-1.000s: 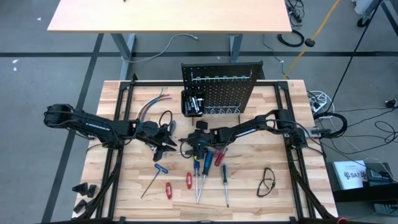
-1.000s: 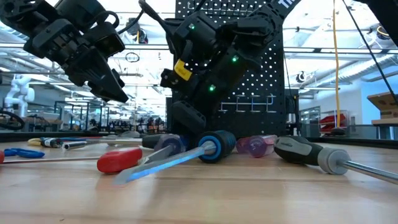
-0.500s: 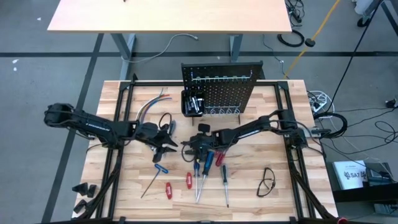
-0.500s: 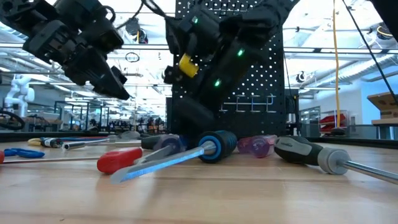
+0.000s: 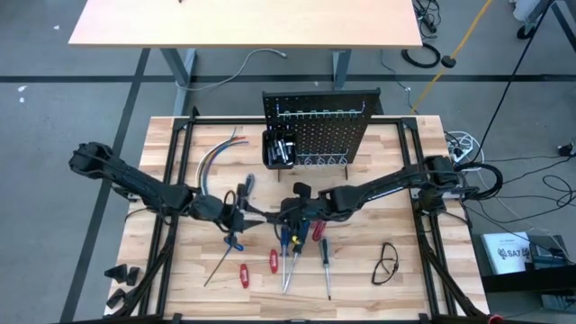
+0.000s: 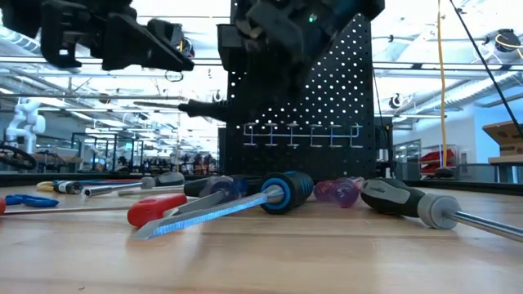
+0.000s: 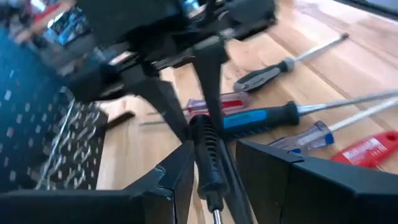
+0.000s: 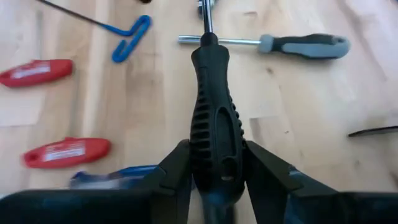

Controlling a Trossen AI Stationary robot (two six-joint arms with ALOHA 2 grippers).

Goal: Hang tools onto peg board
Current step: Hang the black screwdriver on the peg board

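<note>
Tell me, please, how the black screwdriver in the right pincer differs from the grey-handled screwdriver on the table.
The black screwdriver has an all-black, ribbed handle; the grey-handled screwdriver has a grey and black one. The black screwdriver is clamped in the right pincer, above the table; the grey-handled screwdriver lies flat on it, untouched. Both have slim metal shafts.

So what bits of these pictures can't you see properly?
- Black-handled screwdriver: its tip runs off the right wrist picture's edge.
- Small black bin: in the high view, its contents are too small to name.
- Peg board: in the low view, dark arms cover its upper part.
- Left claw: the left wrist view is blurred.
</note>
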